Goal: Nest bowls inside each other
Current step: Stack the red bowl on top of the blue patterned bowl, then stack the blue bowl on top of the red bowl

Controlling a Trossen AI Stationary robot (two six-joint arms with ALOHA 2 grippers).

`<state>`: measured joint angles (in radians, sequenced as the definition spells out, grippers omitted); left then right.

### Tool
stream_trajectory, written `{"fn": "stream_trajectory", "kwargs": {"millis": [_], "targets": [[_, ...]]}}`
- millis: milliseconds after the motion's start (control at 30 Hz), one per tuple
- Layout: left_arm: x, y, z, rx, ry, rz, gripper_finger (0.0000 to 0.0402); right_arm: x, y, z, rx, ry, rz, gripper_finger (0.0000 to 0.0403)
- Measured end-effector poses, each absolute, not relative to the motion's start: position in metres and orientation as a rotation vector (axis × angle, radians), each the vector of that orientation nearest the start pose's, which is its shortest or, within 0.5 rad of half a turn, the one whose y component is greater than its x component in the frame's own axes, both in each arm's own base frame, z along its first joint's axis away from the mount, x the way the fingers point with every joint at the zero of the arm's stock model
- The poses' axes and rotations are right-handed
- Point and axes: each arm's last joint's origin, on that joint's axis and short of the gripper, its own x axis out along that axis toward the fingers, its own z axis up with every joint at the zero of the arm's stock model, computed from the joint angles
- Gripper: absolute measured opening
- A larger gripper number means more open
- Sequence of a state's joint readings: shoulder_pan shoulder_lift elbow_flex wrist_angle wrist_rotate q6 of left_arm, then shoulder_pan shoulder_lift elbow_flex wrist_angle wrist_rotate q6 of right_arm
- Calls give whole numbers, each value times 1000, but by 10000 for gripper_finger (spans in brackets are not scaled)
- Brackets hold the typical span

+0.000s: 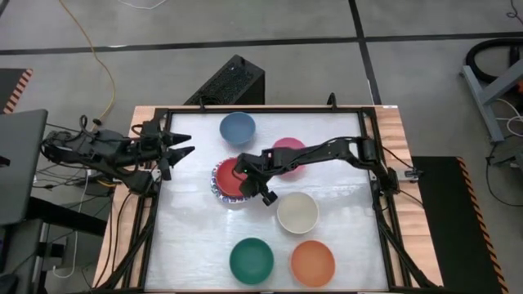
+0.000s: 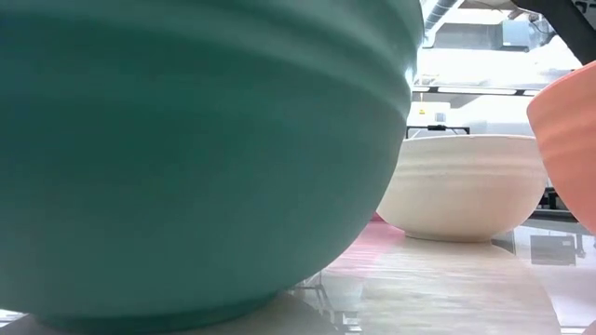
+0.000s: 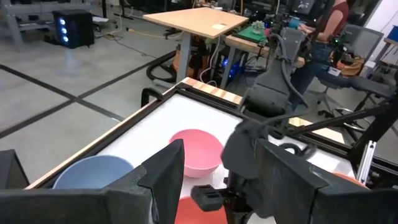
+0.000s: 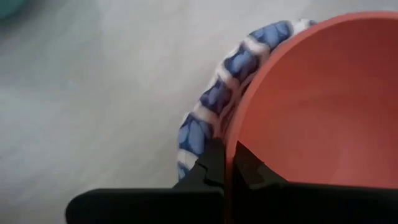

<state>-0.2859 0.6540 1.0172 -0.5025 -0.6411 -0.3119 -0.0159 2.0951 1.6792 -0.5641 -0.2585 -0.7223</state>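
Observation:
My right gripper [image 4: 229,163] is shut on the red bowl [image 1: 228,174]. That bowl is over a blue-and-white patterned cloth trivet near the table's middle. My left gripper [image 1: 181,153] hangs open and holds nothing, above the table's left edge. Standing on their bases are the blue bowl [image 1: 237,126] at the far side and the pink bowl [image 1: 288,149], half hidden under my right arm. The cream bowl [image 1: 297,212], green bowl [image 1: 251,260] and orange bowl [image 1: 313,263] stand toward the near side. My right gripper pinches the red bowl's rim [image 4: 231,134], one finger [image 4: 249,168] inside the bowl and the other [image 4: 210,167] outside. The fingers slant down from the table's right side. The bowl's mouth faces up over the patterned trivet; whether it rests on it I cannot tell.
A black frame [image 1: 372,188] runs around the white table top. Bare table lies at the near left [image 1: 188,245] and along the right side. In the low view the green bowl [image 2: 186,140] fills the near left, with the cream bowl [image 2: 470,195] behind it and the orange bowl [image 2: 568,130] at the right edge.

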Motion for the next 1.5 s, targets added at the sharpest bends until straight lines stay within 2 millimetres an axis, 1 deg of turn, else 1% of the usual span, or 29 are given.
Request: {"fn": "stream_trajectory", "kwargs": {"millis": [167, 267, 433, 567, 700, 833, 967, 1233, 1367, 1500], "targets": [[111, -14, 394, -252, 74, 387, 185, 457, 9, 197, -592, 874, 561, 11], [112, -15, 393, -270, 75, 388, 185, 457, 12, 196, -596, 877, 565, 13], [118, -16, 391, -282, 90, 388, 185, 456, 11, 196, -587, 885, 562, 36], [123, -18, 389, -276, 109, 378, 185, 456, 8, 196, -550, 896, 542, 44], [125, -19, 388, -272, 118, 376, 185, 455, 8, 195, -529, 907, 548, 55], [125, -19, 388, -272, 119, 377, 185, 453, 8, 198, -527, 913, 550, 78], [125, -19, 388, -272, 118, 377, 185, 452, 8, 202, -520, 929, 553, 112], [125, -19, 388, -266, 118, 384, 185, 455, 6, 219, -522, 911, 552, 175], [125, -19, 388, -267, 117, 386, 185, 456, 2, 232, -493, 895, 576, 191], [125, -18, 388, -271, 112, 403, 185, 457, -7, 246, -469, 878, 584, 193]]}}
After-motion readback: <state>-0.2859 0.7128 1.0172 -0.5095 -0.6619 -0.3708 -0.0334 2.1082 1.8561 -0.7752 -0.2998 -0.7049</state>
